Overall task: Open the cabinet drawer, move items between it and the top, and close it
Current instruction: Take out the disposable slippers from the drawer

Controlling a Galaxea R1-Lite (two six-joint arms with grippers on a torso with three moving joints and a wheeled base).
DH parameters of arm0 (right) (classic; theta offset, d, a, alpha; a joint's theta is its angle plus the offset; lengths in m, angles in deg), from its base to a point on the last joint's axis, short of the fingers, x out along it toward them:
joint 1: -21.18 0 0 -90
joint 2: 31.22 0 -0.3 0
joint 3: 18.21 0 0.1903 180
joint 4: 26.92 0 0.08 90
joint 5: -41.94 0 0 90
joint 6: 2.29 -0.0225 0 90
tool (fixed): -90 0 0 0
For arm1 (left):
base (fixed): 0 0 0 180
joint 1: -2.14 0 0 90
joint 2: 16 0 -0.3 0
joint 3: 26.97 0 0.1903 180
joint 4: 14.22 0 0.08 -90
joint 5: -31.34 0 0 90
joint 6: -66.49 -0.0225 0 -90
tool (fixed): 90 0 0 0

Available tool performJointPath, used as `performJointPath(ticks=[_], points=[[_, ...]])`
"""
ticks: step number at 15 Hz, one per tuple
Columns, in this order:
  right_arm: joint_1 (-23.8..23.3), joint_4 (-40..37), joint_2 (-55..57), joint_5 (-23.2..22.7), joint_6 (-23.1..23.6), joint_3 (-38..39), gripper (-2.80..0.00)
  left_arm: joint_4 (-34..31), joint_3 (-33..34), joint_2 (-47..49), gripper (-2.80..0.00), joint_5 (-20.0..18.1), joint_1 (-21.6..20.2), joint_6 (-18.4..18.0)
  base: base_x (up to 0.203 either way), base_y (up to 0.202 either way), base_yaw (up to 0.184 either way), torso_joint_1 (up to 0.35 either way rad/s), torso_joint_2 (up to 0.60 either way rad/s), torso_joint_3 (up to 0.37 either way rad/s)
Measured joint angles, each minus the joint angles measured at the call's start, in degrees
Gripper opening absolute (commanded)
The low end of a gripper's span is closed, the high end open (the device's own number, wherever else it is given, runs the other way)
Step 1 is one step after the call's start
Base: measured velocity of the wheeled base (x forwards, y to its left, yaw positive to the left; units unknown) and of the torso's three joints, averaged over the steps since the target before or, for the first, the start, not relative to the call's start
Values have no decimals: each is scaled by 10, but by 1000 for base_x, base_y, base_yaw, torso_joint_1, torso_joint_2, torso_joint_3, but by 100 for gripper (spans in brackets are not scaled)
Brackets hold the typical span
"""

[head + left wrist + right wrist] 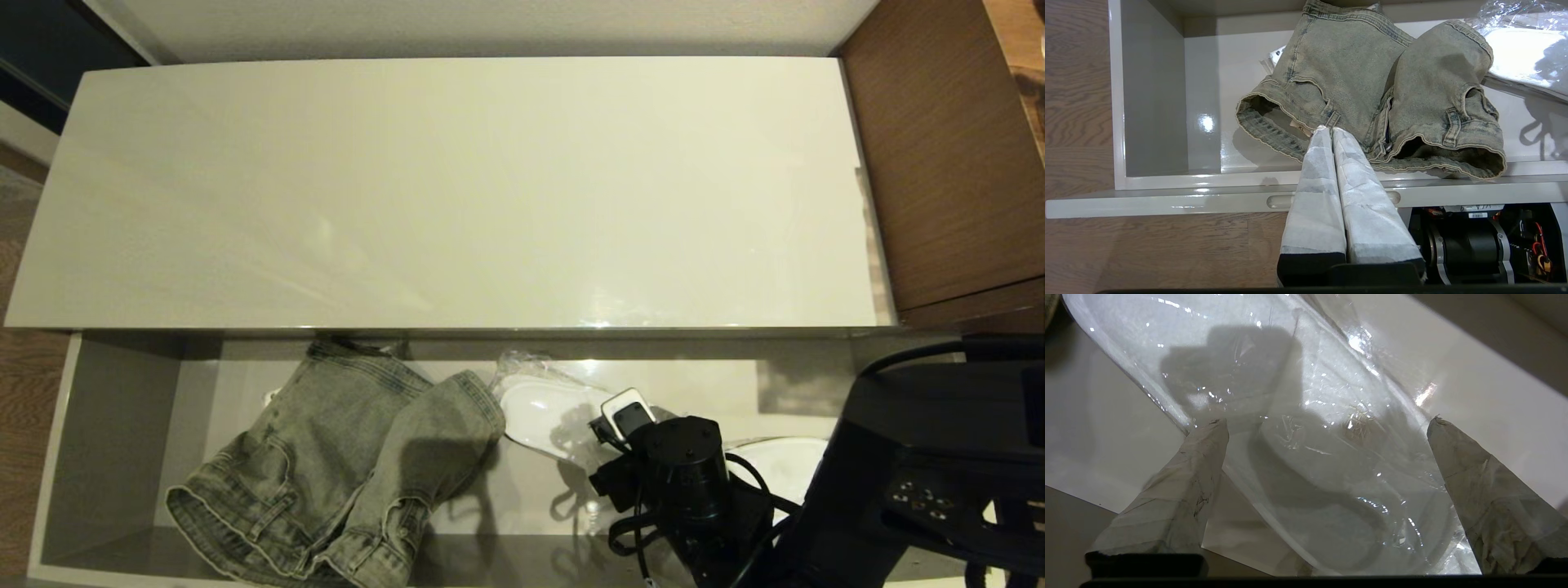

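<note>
The cabinet drawer (pixel 114 441) stands pulled open below the bare glossy top (pixel 457 188). Inside at the left lies the folded grey-green denim garment (pixel 343 474). To its right lies a white slipper in clear plastic (pixel 547 412), and another slipper (pixel 784 465) shows beyond my right arm (pixel 678 474). My right gripper (pixel 1327 428) points down into the drawer, open, its fingers (pixel 1208 433) straddling the wrapped slipper (pixel 1306 457) just above it. My left gripper (pixel 1329 130) is shut and empty, parked over the drawer's front edge (pixel 1167 200) near the garment (pixel 1372 90).
A brown wooden desk (pixel 939 163) stands against the cabinet's right end. Wooden floor (pixel 24 408) lies to the left of the drawer. My own base (pixel 1474 245) sits close under the drawer front. The drawer's left part (pixel 1208 81) holds the denim garment.
</note>
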Motion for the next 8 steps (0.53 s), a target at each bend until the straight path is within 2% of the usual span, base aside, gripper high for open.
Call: performJointPath(ticks=[8], points=[[0,25,50,-3,-2,-15,0,0,0,0,-280,0,0,0,0,0,0,0,0,0]])
